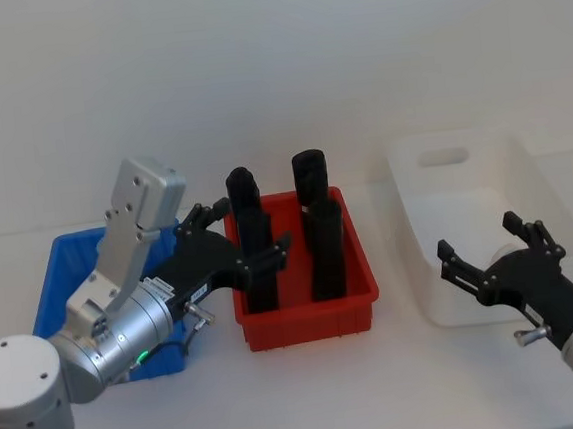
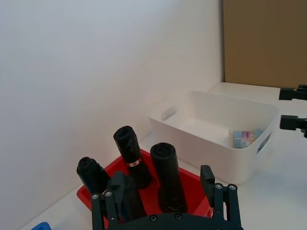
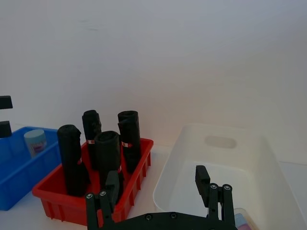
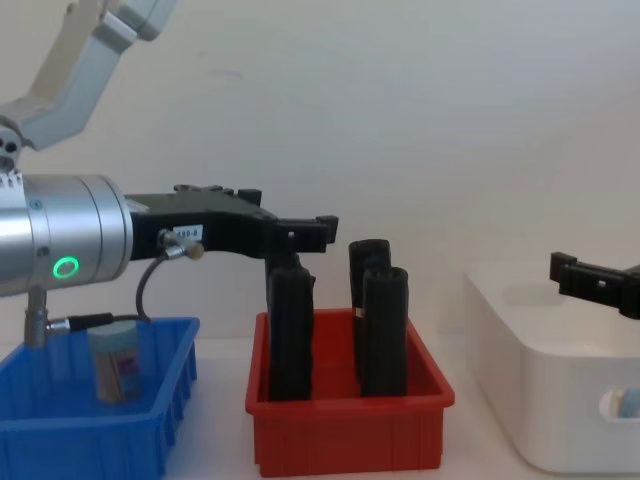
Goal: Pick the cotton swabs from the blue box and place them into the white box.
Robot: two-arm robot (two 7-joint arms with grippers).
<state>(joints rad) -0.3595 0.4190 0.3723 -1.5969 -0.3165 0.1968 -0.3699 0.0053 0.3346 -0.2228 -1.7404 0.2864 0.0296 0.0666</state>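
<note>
Jaws gape empty on both arms: left gripper (image 1: 240, 234) hangs over the neighbouring edges of the low bright-blue plastic box (image 1: 65, 264) and red plastic bin (image 1: 311, 321), right gripper (image 1: 477, 236) over the large glossy white plastic box (image 1: 523, 169), one small pale-lidded tub of cotton swabs (image 4: 115, 360) sitting in each box

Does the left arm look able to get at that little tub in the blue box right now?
Probably yes. The left pincer hangs open above and beside the tub, the blue box has no lid, and nothing lies over the tub.
</note>
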